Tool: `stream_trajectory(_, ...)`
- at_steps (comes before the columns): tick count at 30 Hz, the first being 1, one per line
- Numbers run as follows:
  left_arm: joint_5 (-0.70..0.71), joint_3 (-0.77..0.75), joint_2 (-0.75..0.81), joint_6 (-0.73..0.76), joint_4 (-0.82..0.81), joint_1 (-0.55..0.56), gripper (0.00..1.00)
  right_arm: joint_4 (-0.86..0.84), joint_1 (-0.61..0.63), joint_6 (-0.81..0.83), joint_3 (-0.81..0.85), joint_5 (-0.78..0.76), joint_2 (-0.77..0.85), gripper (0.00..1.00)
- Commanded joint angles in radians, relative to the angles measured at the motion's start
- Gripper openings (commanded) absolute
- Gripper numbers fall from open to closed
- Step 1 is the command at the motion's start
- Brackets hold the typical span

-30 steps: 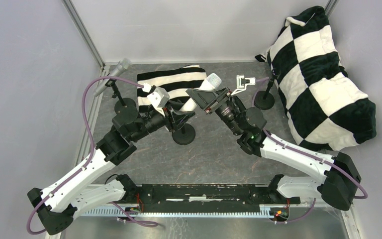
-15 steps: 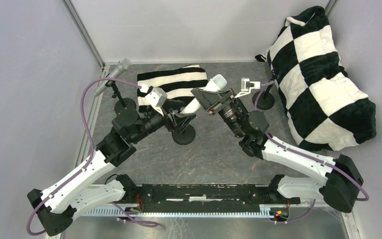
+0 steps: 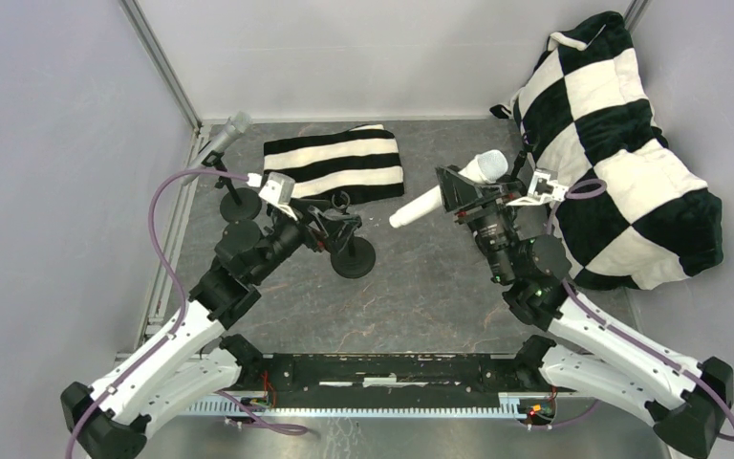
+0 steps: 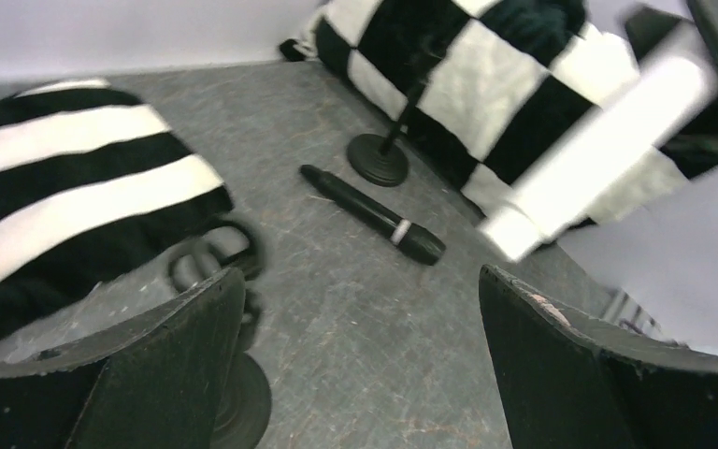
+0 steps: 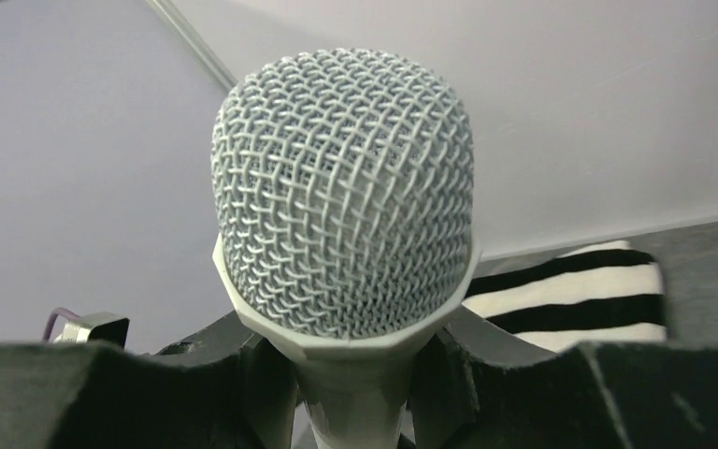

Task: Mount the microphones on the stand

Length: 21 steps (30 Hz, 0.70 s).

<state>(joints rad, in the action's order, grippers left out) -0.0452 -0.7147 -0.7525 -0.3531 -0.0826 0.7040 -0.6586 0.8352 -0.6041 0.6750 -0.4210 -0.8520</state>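
Grey microphone [image 3: 222, 141] sits clipped on the left stand [image 3: 228, 184], so that one is done. My left gripper [image 4: 360, 281] just let go. A second ago it was pinched in at the middle stand [image 3: 354, 256] alongside the white microphone [image 3: 430, 199]; now its fingers are spread wide with nothing between them. It is level with the top of that stand, arm reaching forward. The clip there looks empty. The white microphone has gone right, well clear of it. My right gripper [image 3: 464, 186] is clamped on its neck just under the mesh head, holding it in the air, handle pointing back left. That arm has swung toward the checked cushion [image 3: 621, 143]. Black microphone [image 4: 374, 213] lies flat on the table [image 3: 411, 287] near the right stand [image 4: 379, 159]. My read: two left to mount, white one probably headed for the right stand.
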Motion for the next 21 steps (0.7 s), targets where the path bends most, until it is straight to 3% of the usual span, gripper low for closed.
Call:
stream_trajectory(1, -0.116, 0.089, 0.009, -0.207, -0.166, -0.163, 1.0, 0.12, -0.006, 0.135, -0.034, -0.077, 0.079, 0.0)
stream_trajectory(5, -0.22, 0.165, 0.009, -0.26, -0.265, -0.281, 1.0, 0.193, -0.006, 0.153, -0.069, -0.086, 0.141, 0.0)
stream_trajectory(12, -0.299, 0.28, -0.02, -0.221, -0.402, -0.284, 1.0, 0.285, -0.007, 0.185, -0.087, -0.111, 0.214, 0.0)
stream_trajectory(21, -0.28, 0.347, -0.119, -0.142, -0.506, -0.284, 0.95, 0.356, -0.007, 0.21, -0.074, -0.122, 0.253, 0.0)
